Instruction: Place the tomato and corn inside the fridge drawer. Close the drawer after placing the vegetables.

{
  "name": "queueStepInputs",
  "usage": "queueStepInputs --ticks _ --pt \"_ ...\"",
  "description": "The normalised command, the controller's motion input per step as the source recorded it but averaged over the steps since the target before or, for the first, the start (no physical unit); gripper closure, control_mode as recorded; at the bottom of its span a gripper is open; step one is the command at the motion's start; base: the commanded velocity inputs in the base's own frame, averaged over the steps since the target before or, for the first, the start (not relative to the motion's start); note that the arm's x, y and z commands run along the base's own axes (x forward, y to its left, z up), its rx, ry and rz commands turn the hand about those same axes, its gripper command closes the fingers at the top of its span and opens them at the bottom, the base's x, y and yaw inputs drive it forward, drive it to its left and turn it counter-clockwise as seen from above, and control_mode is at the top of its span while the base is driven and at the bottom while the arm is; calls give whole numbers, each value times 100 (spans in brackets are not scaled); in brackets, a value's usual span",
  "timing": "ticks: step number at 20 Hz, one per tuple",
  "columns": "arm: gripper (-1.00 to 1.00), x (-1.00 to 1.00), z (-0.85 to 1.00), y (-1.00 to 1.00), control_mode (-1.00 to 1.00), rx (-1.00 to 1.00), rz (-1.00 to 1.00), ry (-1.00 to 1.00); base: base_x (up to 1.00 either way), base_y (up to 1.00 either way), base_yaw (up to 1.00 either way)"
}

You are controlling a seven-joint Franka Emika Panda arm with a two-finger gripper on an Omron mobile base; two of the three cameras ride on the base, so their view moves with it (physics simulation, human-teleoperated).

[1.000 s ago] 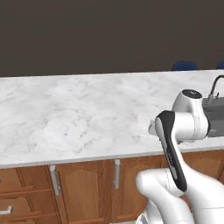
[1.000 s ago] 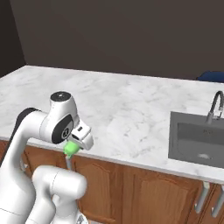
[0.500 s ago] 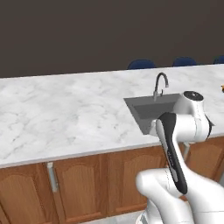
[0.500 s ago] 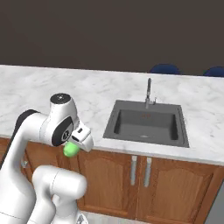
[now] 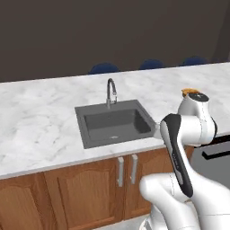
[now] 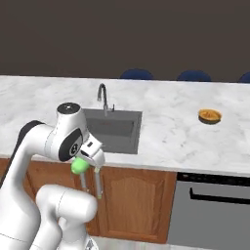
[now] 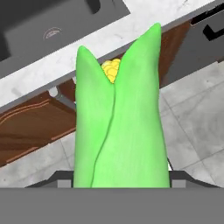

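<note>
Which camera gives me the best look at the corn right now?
The hand view: the corn appears close up, green husk parted over yellow kernels. The right base view shows just a green end below the gripper. In the left base view the arm hides it.

My claw (image 6: 91, 166) grips the corn (image 7: 119, 127): bright green husk, split at the tip to show yellow kernels. It hangs in front of the counter's (image 6: 171, 132) front edge, beside the wooden cabinet doors, above the floor.

Open floor, counter edge close
Gripper (image 6: 91, 165) with corn (image 7: 118, 131) hangs before the cabinet doors (image 6: 132, 200); marble counter (image 6: 171, 136) overhangs just behind
</note>
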Motion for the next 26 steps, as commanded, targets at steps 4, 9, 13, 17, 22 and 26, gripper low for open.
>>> queueStepInputs --ticks 4,9,13,17,22,26 --pt "100 0 0 0 100 0 0 0 11 -100 -14" --pt "100 0 0 0 100 0 0 0 18 -100 -12" --pt "100 0 0 0 100 0 0 0 31 -100 -10" --pt "100 0 0 0 100 0 0 0 40 -100 -8" --pt "100 0 0 0 100 0 0 0 46 -100 -6" --pt "100 0 0 0 100 0 0 0 53 -100 -5"
